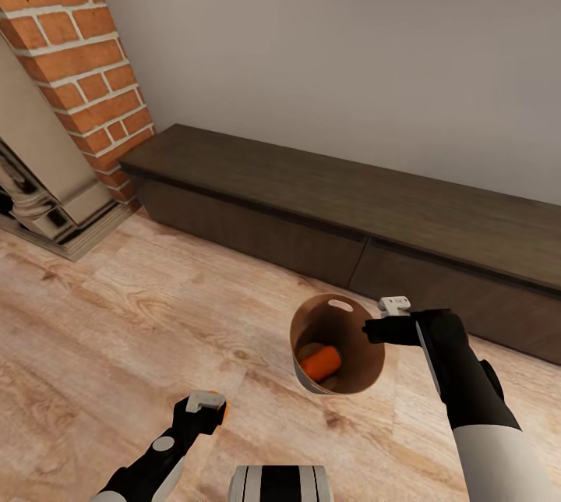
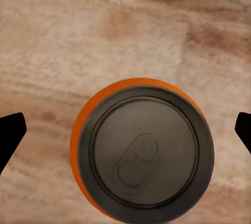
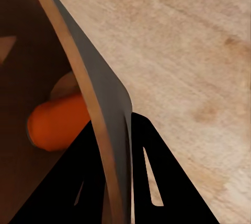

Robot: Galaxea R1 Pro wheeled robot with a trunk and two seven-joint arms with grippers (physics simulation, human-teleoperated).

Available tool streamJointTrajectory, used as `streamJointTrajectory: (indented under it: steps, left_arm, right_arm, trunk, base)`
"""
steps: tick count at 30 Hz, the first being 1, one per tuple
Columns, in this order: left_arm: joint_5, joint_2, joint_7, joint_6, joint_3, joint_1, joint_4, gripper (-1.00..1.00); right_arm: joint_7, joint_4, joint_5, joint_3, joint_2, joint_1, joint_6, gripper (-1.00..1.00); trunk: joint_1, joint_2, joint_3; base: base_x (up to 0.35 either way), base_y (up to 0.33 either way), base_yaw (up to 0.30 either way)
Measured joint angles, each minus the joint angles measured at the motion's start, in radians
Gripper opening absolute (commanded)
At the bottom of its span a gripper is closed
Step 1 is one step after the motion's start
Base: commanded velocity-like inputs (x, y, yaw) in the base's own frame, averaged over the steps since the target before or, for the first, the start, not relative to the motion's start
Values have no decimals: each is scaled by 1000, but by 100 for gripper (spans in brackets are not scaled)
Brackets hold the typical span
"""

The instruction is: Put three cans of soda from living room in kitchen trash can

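With the right gripper point(image 1: 379, 328) pinching the tash can point(image 1: 354, 377) rim, clamp the orange can between the left gripper's point(image 1: 209, 406) open fingers and swing it toward two o'clock, centred above the opening, before letting go

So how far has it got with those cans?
One orange can already lies inside the pail, which the right gripper holds by its rim. A second orange can is between the left gripper's fingers, not yet in the pail. Whether more lies in the pail I cannot tell. The robot stands by the brick chimney and dark bench, so the pail is not yet in the kitchen.
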Motion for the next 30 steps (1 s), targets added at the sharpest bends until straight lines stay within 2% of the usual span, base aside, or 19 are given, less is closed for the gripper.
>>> streamJointTrajectory:
  steps: [6,15,22,23,30]
  left_arm:
    - [0,0,0,-2,0,0,-2,100]
    - [-3,0,0,-1,0,0,5,100]
    - [-4,0,0,-4,-1,0,-2,100]
    - [-5,0,0,-4,-2,0,-3,-100]
    - [-6,0,2,-4,-4,0,-6,-100]
  right_arm:
    - [0,1,-2,1,1,0,1,-100]
    - [0,0,0,1,1,0,1,-100]
    - [0,-1,-1,1,1,0,1,-100]
    - [0,-1,0,1,1,0,1,-100]
    - [0,-1,0,1,3,0,1,-100]
  trunk:
    - [0,0,0]
    - [4,-2,-35]
    - [4,-2,-35]
    - [4,-2,-35]
    - [4,-2,-35]
  base:
    - [0,0,0]
    - [0,0,0]
    - [0,0,0]
    - [0,0,0]
    - [0,0,0]
